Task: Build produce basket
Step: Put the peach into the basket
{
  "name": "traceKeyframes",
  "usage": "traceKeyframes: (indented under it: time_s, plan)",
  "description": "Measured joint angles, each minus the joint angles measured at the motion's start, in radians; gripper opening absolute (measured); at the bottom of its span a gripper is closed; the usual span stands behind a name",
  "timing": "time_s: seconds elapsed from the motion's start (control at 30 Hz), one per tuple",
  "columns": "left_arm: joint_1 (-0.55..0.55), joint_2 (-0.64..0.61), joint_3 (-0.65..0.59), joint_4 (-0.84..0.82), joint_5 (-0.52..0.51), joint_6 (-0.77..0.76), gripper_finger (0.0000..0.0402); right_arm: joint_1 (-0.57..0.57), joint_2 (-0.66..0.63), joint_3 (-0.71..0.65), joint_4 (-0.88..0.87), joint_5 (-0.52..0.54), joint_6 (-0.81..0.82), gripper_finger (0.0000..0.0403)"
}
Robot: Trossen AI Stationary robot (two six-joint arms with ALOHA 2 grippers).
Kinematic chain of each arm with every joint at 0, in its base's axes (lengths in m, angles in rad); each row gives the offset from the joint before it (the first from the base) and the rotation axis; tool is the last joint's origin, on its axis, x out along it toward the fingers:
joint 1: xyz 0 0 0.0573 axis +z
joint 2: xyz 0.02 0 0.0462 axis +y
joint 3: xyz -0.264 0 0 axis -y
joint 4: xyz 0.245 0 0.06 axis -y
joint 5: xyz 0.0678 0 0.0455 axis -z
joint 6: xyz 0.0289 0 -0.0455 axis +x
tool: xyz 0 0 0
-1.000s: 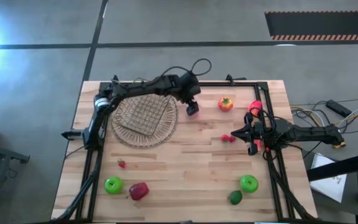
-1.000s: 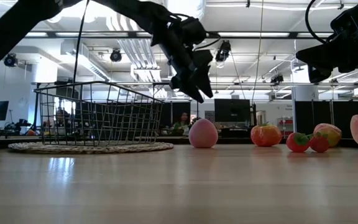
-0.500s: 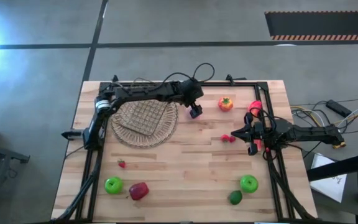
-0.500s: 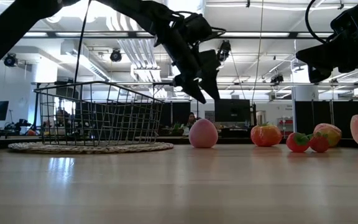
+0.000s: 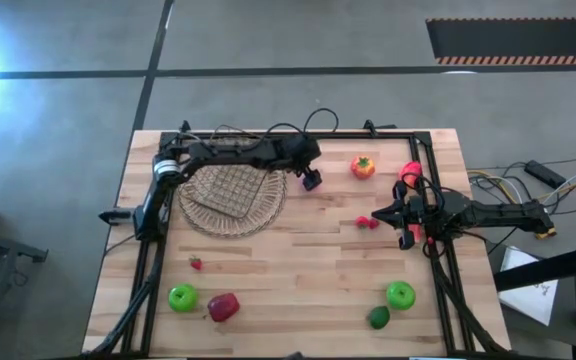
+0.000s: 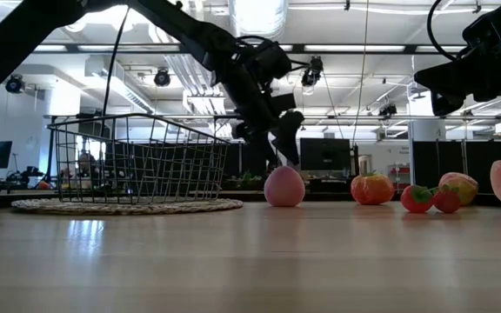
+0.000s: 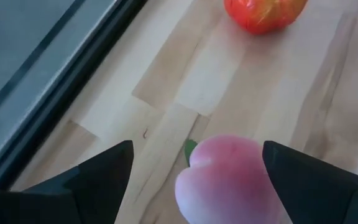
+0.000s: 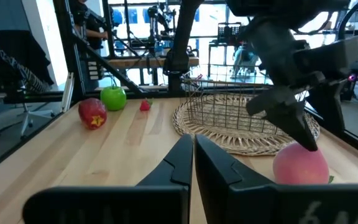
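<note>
On your counter (image 5: 298,260), going left to right: basket (image 5: 230,187) on its woven mat (image 5: 268,210), then left gripper (image 7: 191,158), fingers spread wide over the pink peach (image 7: 232,180), tomato (image 5: 363,166) beyond; right gripper (image 8: 191,152) pinched together near the berries (image 5: 368,222).

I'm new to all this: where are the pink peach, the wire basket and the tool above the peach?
pink peach (image 6: 284,187), low view, middle of its side.
wire basket (image 6: 137,161), low view, front wall.
left tool (image 7: 191,162), left wrist view, between its fingertips.

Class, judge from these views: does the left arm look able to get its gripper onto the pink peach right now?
Probably yes. The left gripper hangs open just above the pink peach, a finger to each side, with nothing between them.
</note>
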Motion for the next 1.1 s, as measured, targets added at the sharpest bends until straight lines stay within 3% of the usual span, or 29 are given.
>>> traceKeyframes:
  time_s: [0.23, 0.37, 0.53, 1.1]
  plan:
    - [0.006, 0.0, -0.079, 0.119, 0.036, -0.03, 0.0341, 0.0, 0.0, 0.0, 0.0, 0.0, 0.0, 0.0009]
    - [0.006, 0.0, -0.097, 0.131, 0.113, -0.063, 0.0341, 0.0, 0.0, 0.0, 0.0, 0.0, 0.0, 0.0009]
    - [0.005, 0.001, -0.103, 0.114, 0.111, -0.056, 0.0341, 0.0, 0.0, 0.0, 0.0, 0.0, 0.0, 0.0009]
    - [-0.035, -0.003, -0.142, 0.127, 0.122, 0.125, 0.0335, 0.0, 0.0, 0.0, 0.0, 0.0, 0.0, 0.0009]
